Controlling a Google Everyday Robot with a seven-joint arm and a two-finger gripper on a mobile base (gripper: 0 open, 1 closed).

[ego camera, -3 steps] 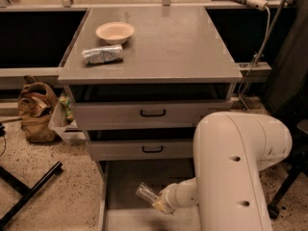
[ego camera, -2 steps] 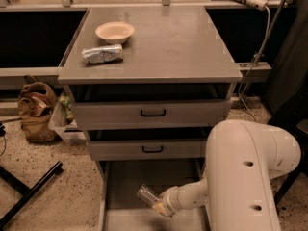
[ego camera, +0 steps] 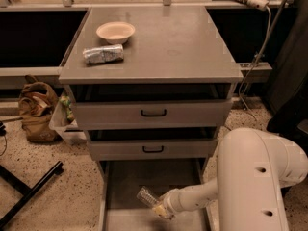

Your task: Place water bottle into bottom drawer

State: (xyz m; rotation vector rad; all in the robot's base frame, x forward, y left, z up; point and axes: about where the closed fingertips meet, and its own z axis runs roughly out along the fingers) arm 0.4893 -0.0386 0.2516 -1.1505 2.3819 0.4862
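the water bottle (ego camera: 146,195) is pinched in the gripper (ego camera: 160,210), sticking out up-left of it low inside the bottom drawer (ego camera: 127,177), so it should probably be lowered onto the floor just beneath before being let go.

A bowl (ego camera: 115,32) is set behind a packet (ego camera: 103,54) on the cabinet top (ego camera: 178,47), and the water bottle (ego camera: 145,195) is held by the gripper (ego camera: 158,208) in the bottom drawer (ego camera: 144,174).

The gripper (ego camera: 161,210) hangs low inside the open bottom drawer (ego camera: 144,174), clasping the water bottle (ego camera: 146,195). The bottle tilts up-left above the drawer's grey floor.
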